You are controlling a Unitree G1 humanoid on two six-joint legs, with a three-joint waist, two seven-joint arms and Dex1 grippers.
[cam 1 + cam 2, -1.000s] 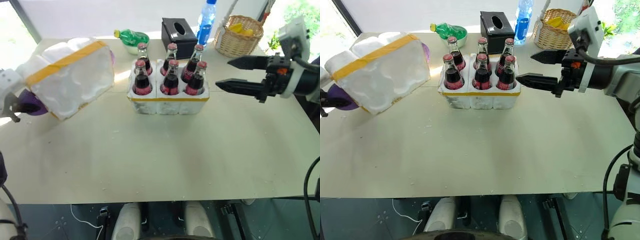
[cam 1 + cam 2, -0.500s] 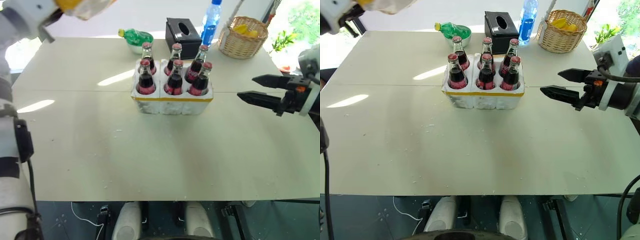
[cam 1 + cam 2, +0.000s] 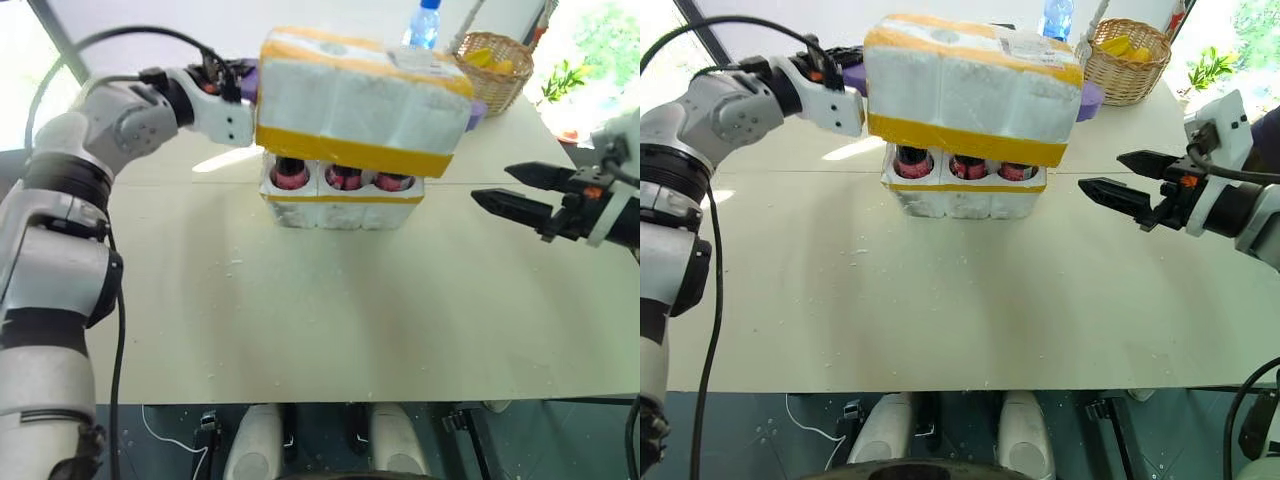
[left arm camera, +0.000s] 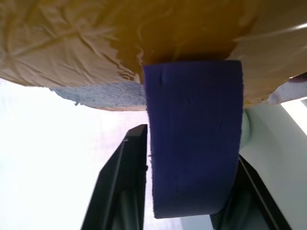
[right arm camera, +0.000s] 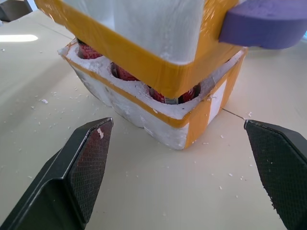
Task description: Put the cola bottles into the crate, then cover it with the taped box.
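Taped box [image 3: 970,85] hangs above the crate [image 3: 962,195] near the table's far edge, left pincer [image 4: 184,191] clamped on its purple tab; foam is light, crumbly; you keep that hold; right pincer [image 3: 1112,175] wide, empty.

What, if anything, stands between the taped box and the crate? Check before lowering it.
Nothing foreign. The taped box, held by its purple handle in the left gripper, hangs over the crate. Between them show the cola bottles, already seated in their wells.
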